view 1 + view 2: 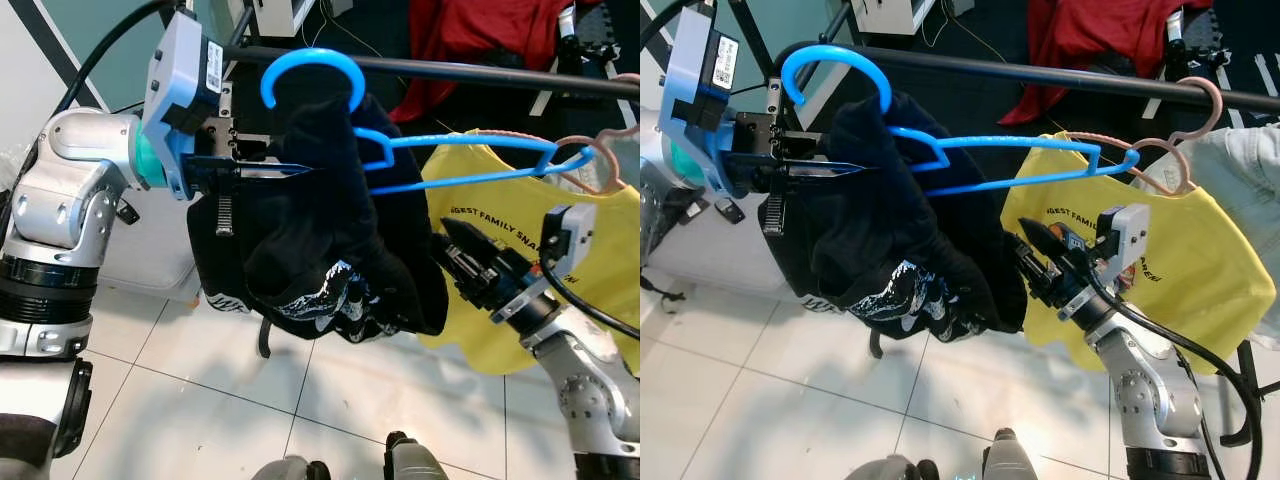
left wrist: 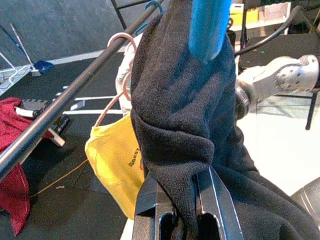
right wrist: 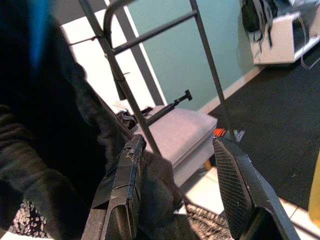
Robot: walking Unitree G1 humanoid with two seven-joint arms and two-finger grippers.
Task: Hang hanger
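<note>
1. Your carrier is a dark horizontal rail (image 1: 480,72) running across the top of the rack.
2. A blue hanger (image 1: 330,75) is held in front of the rail, with a black garment (image 1: 320,240) draped on it.
3. Beside it a pink hanger (image 1: 1185,130) hangs from the same rail and bears a yellow shirt (image 1: 1180,260).
4. Below, you have a white tiled floor (image 1: 180,380).

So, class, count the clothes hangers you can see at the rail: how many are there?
2. A blue plastic hanger carrying the bunched black garment, its hook at the dark metal rail, and a pink hanger under the yellow T-shirt. Clothes may hide more.
</note>
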